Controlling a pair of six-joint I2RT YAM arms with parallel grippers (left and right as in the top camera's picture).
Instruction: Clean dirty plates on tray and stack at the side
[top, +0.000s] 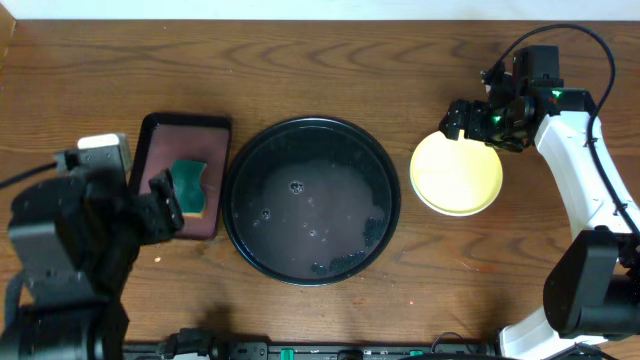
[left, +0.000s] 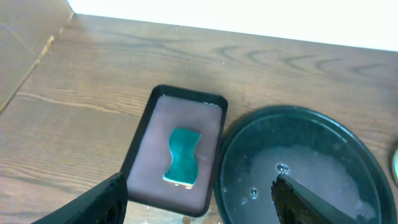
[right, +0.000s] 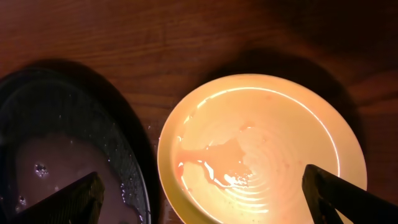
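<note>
The round black tray (top: 311, 200) sits mid-table and holds cloudy water with bubbles; it also shows in the left wrist view (left: 298, 168) and the right wrist view (right: 68, 143). A pale yellow plate (top: 456, 174) lies on the table right of the tray, wet with a pinkish smear (right: 261, 149). Whether other plates lie under it I cannot tell; no blue-green plate shows. My right gripper (top: 470, 125) is open and empty above the plate's far edge (right: 202, 199). My left gripper (top: 165, 205) is open and empty over the maroon tray's near end (left: 199, 205).
A dark maroon rectangular tray (top: 185, 175) stands left of the black tray and holds a teal sponge (top: 190, 185), which also shows in the left wrist view (left: 183, 155). Water drops lie on the wood near the trays.
</note>
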